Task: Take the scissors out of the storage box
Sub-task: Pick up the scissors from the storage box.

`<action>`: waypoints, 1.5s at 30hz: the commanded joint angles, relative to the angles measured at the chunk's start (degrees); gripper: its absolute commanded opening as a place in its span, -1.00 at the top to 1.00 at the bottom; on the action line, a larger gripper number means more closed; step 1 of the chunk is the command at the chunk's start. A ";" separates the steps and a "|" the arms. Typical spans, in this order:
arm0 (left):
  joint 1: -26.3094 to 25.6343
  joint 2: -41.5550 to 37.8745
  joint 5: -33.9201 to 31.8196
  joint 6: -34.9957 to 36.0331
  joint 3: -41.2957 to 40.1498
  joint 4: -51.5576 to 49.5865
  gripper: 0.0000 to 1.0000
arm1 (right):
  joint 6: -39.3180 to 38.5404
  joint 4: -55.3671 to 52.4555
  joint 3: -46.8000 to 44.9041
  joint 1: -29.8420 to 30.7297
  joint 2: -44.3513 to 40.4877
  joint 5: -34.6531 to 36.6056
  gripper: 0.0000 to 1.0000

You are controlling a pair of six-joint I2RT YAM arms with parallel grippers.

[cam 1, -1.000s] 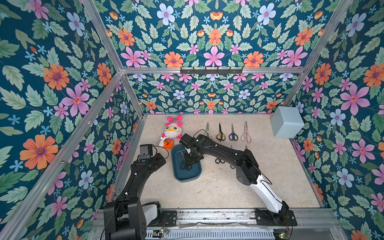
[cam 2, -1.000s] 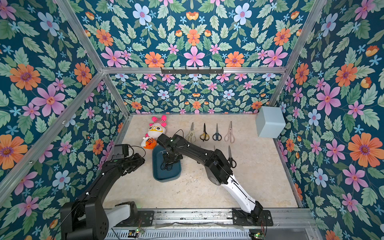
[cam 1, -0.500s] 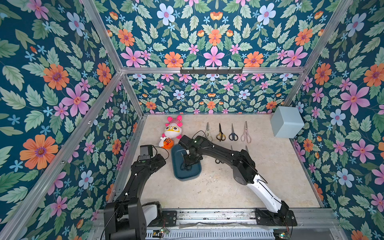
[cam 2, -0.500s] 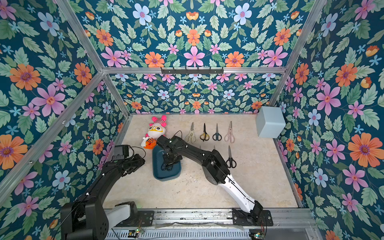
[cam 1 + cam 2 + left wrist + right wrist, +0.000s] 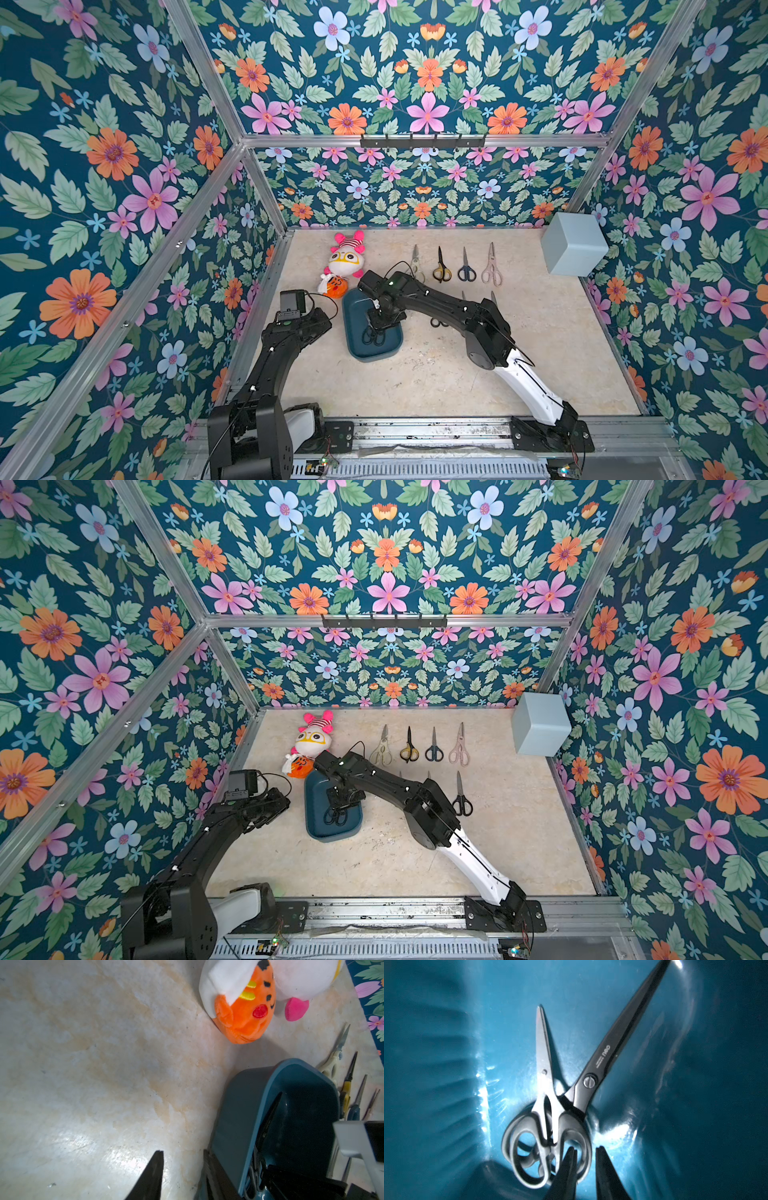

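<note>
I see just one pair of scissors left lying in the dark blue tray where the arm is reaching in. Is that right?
Not quite: two pairs lie in the storage box, not one. The right wrist view shows a silver-bladed pair with grey handles overlapping a larger black pair. The right gripper is indeed reaching in there.

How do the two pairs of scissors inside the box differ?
The black pair is longer, with dark blades; the grey pair is shorter, with bright steel blades. The grey pair's handles lie over the black pair's handles. Both are closed and lie in the box.
</note>
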 commanded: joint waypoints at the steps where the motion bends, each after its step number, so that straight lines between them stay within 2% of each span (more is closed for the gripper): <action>1: 0.12 -0.16 0.20 0.64 0.23 -0.37 0.24 | -0.38 -0.46 -0.27 0.01 0.18 0.19 0.55; 19: 0.12 -0.03 -0.12 0.78 0.25 -0.59 0.24 | -0.60 0.84 -0.97 -0.02 0.52 -0.80 0.94; 26: 0.12 -0.23 -0.15 0.76 0.01 -0.60 0.24 | -0.92 1.43 -1.44 0.04 0.26 -1.72 0.65; 33: 0.07 -0.28 -0.15 0.78 -0.21 -0.51 0.24 | -0.70 1.78 -2.07 0.23 0.06 -1.34 0.60; 39: 0.09 -0.40 -0.24 0.90 -0.13 -0.69 0.24 | -0.52 1.30 -1.96 0.22 -0.24 -0.16 0.85; 45: 0.10 -0.35 -0.07 0.76 -0.22 -0.53 0.24 | -0.57 0.02 -0.61 0.21 -1.67 0.78 0.99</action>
